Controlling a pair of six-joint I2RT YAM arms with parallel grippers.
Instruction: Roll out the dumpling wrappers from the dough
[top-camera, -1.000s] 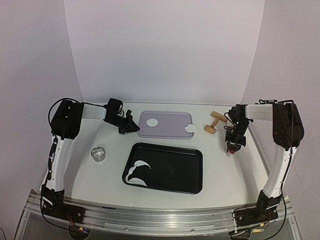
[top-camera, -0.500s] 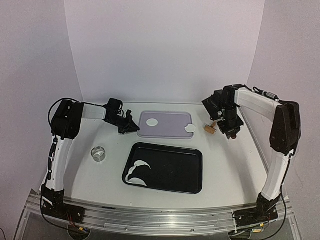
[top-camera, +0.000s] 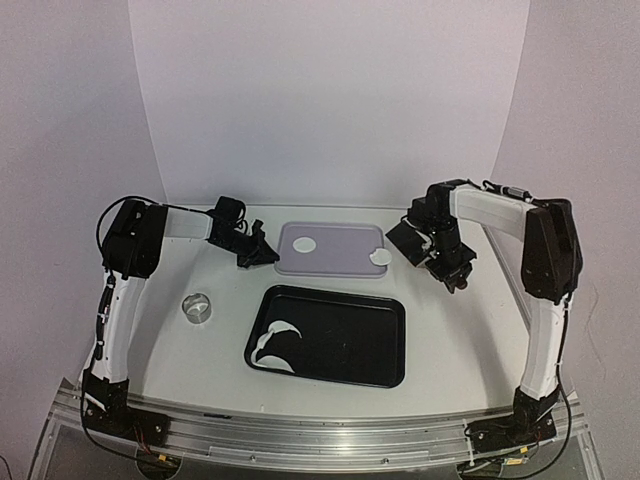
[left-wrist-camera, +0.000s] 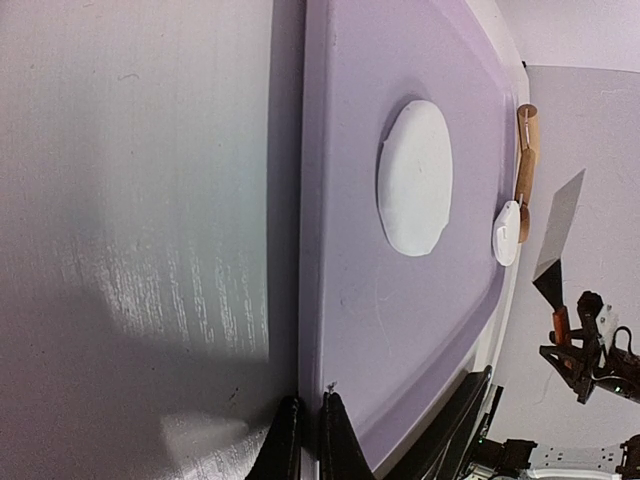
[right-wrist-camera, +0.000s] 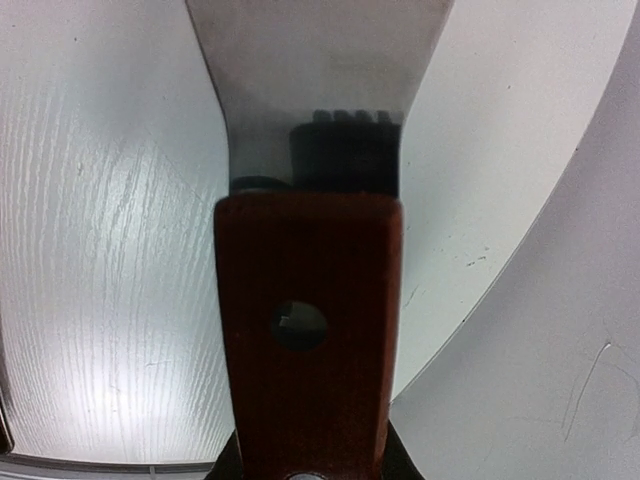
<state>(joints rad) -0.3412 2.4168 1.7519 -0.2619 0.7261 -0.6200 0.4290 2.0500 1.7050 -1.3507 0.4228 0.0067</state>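
Two thin round white dumpling wrappers (left-wrist-camera: 415, 178) on a lilac tray (top-camera: 340, 264); my left claw (left-wrist-camera: 310, 442) clenched, right claw (top-camera: 447, 265) grasping scraper (right-wrist-camera: 310, 340).

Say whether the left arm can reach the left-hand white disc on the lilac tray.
Probably yes: the left tool sits shut at the flat lilac plastic tray's left edge, with only bare tray between it and the thin round white dough disc.
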